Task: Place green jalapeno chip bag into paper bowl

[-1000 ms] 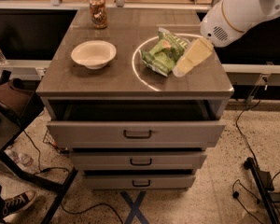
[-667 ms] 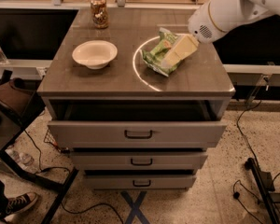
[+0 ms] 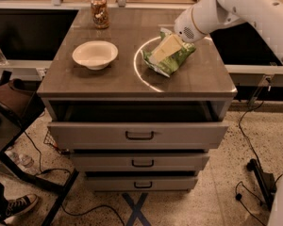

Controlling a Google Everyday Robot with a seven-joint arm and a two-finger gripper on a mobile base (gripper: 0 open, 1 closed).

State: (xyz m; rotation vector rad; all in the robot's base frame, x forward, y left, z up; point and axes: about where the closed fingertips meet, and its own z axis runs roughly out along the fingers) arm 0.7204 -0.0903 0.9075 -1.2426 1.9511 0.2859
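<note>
Since a second earlier, the tool (image 3: 166,48) had travelled leftward from beside the right edge of the green jalapeno chip bag (image 3: 174,62) to a position directly over it, its pale tip overlapping the bag's upper face. Whether the tool was clenched on the bag or released could not be told from this view. The white arm (image 3: 226,8) entered from the upper right and sloped down towards the bag.

The bag lay on the right half of the bench (image 3: 108,84), crumpled and tilted, partly enclosed by a thin bright ring (image 3: 134,65) on the surface. The paper bowl (image 3: 95,54) stood upright on the left half of the bench, well apart from the bag, with nothing visible inside it. A brown-red can (image 3: 100,12) stood upright near the rear edge, behind the bowl. Below the bench top, the uppermost drawer (image 3: 139,134) was pulled partly out; two lower drawers were stepped beneath it.
</note>
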